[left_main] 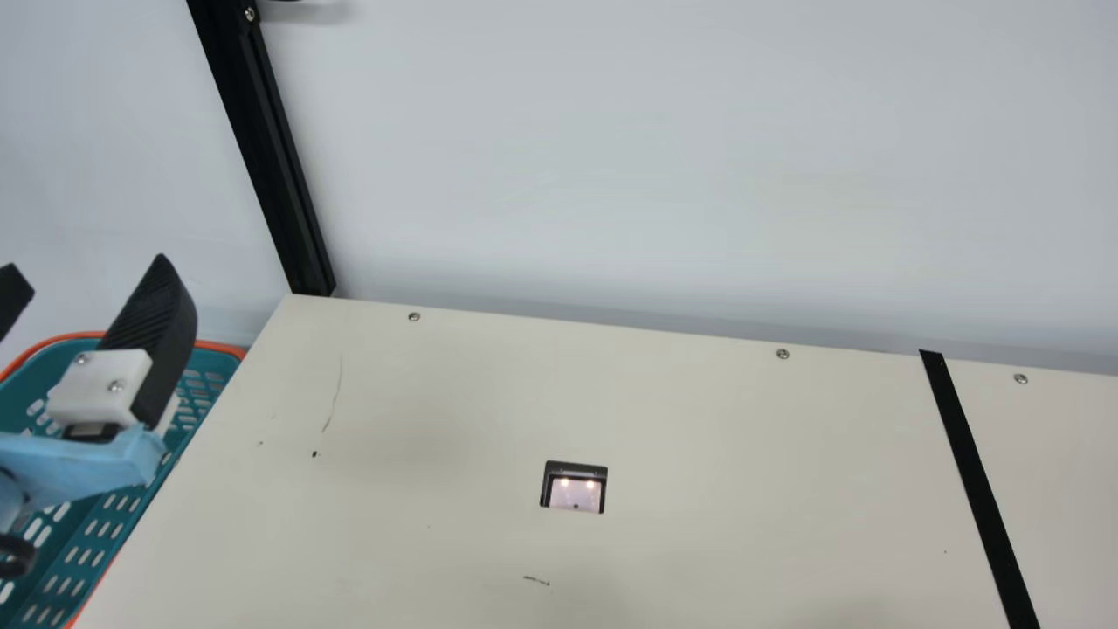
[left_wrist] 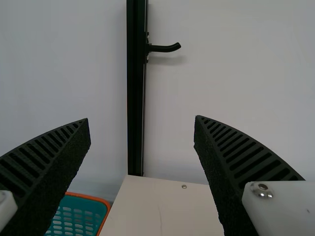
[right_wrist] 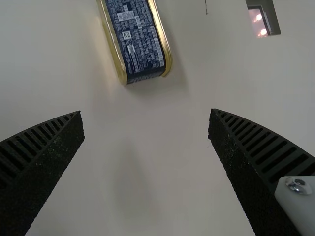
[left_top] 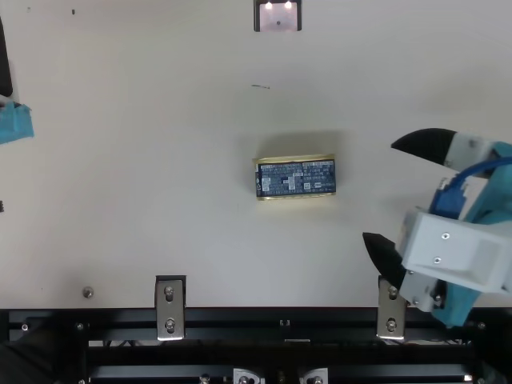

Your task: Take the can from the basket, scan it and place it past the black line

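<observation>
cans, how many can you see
1: the can lies on the table, below the scanner in the top view. The basket, partly hidden, may hold others.

In the top view, the gold-rimmed can point(left_top: 296, 178) is laid with its dark-blue printed side up, at six o'clock from the black-framed, lit scanner point(left_top: 278, 20). In the main view, the teal, orange-rimmed basket point(left_main: 221, 348) is seen towards eight o'clock, the straight black line point(left_main: 976, 472) towards four.

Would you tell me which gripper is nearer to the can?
Right. The right gripper is open off one end of the can in the top view; the left gripper is farther away, by the basket in the main view.
</observation>
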You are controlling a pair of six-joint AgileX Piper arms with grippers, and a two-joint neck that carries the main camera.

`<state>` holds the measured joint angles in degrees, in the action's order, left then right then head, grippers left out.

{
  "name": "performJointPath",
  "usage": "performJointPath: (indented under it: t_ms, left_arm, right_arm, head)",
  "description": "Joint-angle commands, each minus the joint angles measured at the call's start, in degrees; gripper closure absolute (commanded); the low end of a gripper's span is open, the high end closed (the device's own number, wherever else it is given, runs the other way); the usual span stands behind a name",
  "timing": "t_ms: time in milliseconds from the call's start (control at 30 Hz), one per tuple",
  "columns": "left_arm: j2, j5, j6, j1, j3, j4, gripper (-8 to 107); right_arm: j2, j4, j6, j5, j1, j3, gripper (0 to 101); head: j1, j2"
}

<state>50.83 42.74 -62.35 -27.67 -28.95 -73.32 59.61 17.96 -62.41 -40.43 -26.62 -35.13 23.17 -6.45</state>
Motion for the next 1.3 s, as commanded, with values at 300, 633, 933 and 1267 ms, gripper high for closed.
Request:
performJointPath:
  t_ms: [300, 633, 933, 1267]
  left_arm:
    - [0.0, 0.0, 0.0, 0.0, 0.0, 0.0, 9]
    - [0.0, 0.0, 0.0, 0.0, 0.0, 0.0, 9]
    - [0.0, 0.0, 0.0, 0.0, 0.0, 0.0, 9]
    - [0.0, 0.0, 0.0, 0.0, 0.0, 0.0, 9]
  right_arm:
    - [6.4, 0.3, -5.2, 3.6, -5.7, -1.1, 0]
    - [11.5, -0.2, -4.3, 6.0, -11.8, -3.5, 0]
    - [14.9, 0.9, -5.7, 6.8, -12.1, -6.1, 0]
    - [18.7, 5.4, -11.5, 6.4, -9.1, -8.4, 0]
  head:
    - [1.8, 0.9]
    - [1.8, 0.9]
    - [1.8, 0.9]
    - [1.8, 0.9]
